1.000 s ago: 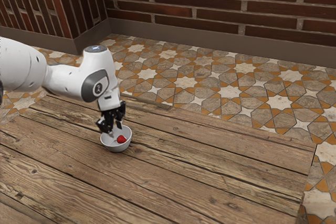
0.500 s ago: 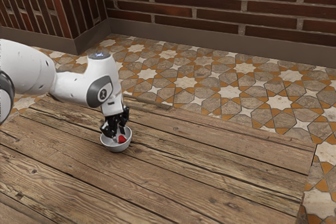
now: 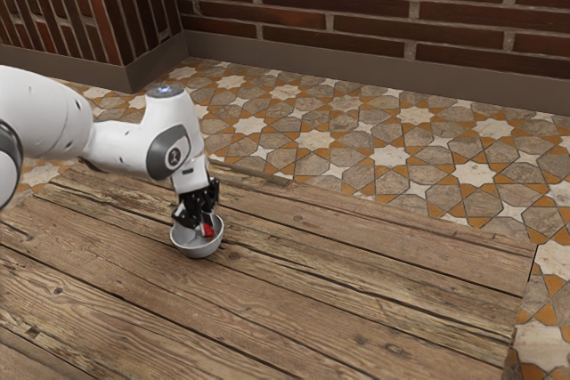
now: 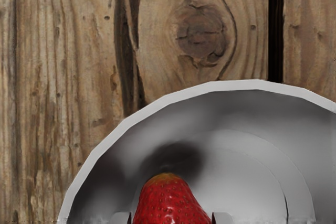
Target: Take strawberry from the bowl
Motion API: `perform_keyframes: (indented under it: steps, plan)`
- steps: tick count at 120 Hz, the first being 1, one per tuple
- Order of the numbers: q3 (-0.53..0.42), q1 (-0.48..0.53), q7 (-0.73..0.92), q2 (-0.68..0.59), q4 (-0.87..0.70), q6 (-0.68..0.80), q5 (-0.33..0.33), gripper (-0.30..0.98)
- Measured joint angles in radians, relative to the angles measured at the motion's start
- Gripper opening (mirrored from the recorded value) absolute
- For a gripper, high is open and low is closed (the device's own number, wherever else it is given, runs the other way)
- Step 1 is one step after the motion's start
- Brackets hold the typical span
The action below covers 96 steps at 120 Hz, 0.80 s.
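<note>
My gripper points down into the small light-grey bowl, its fingers closed around the red strawberry, part of which they cover. In the wrist view, the strawberry sits between the two fingertips of the gripper, one against each side. The curved rim of the bowl arcs around it, and a dark shadow lies on the bowl's inside next to the berry's tip. The strawberry is still within the bowl, low between the fingers.
The bowl stands on a wooden plank surface with dark gaps between boards. Patterned floor tiles lie beyond it, and a brick wall rises behind them.
Over the last second my hand came down and toward the exterior view's right, into the bowl. Since half a second ago, the fingers have closed on the strawberry and the hand has risen very slightly.
</note>
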Motion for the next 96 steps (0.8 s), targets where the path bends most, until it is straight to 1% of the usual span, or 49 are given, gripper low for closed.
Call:
perform_keyframes:
  steps: [29,44,59,65,76,96]
  plan:
    - [0.001,-0.02,-0.002,-0.153,-0.03,-0.025,-0.002,0.03]
    - [0.0,-0.081,-0.006,-0.196,-0.031,-0.05,-0.003,0.01]
    - [-0.001,-0.19,-0.017,-0.194,-0.025,-0.066,-0.005,0.01]
    - [-0.001,-0.218,-0.023,-0.189,-0.023,-0.07,-0.009,0.01]
    - [-0.001,-0.238,-0.031,-0.16,-0.013,-0.073,-0.021,0.0]
    - [-0.001,-0.268,-0.044,-0.064,0.021,-0.071,-0.043,0.0]
